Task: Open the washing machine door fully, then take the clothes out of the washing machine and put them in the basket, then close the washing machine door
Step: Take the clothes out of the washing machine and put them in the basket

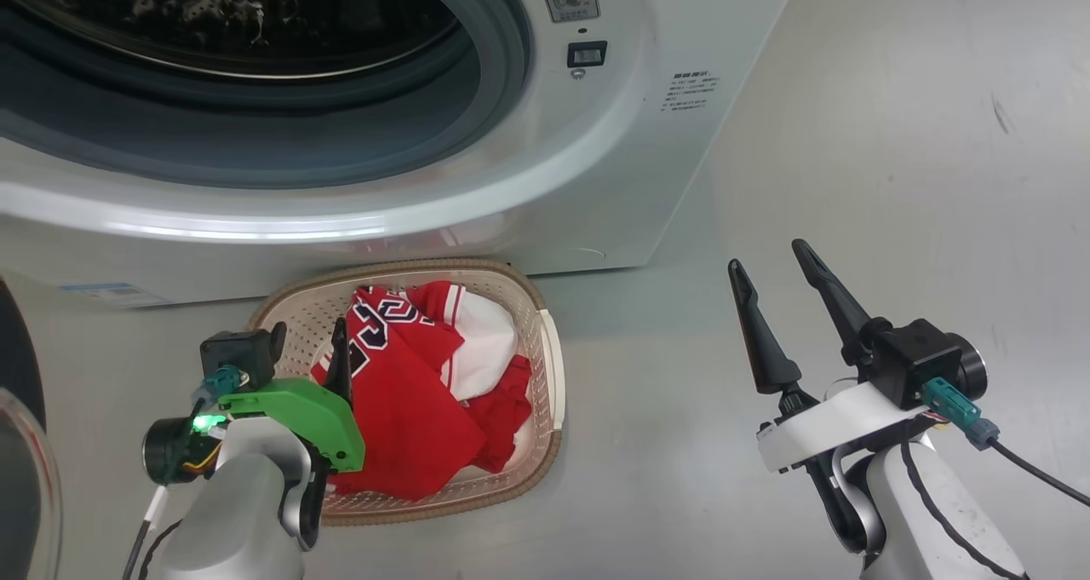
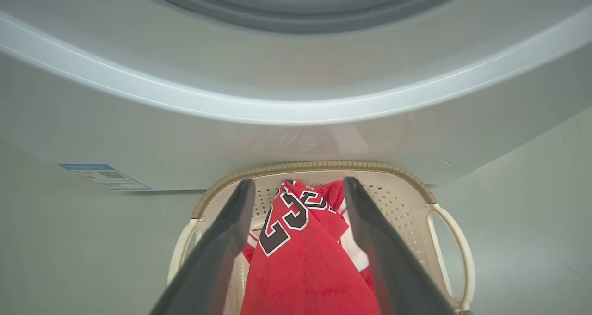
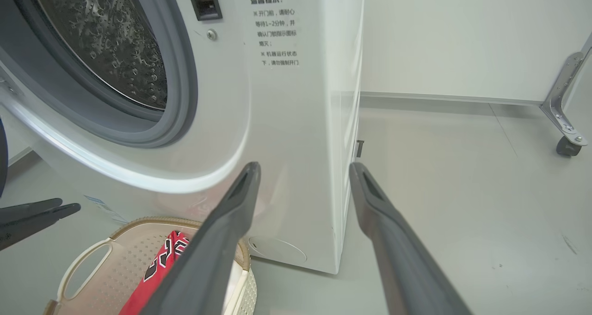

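Found the clothes point(image 1: 417, 376) heaped in the basket point(image 1: 545, 350), soft, light and limp; judged a raised fold the best place to pinch. Noted the left gripper point(image 2: 298, 185) over them, jaws wide and empty, and the right gripper point(image 1: 766, 256) well aside, equally wide. Saw the washing machine point(image 1: 596, 180) drum seemingly bare, though partly hidden.

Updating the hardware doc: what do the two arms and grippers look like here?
Pale grey forearms and long tapered dark fingers on both. The left gripper carries a bright green plastic bracket beside a lit green LED; the right gripper has a white mount, a teal plug and a black cable.
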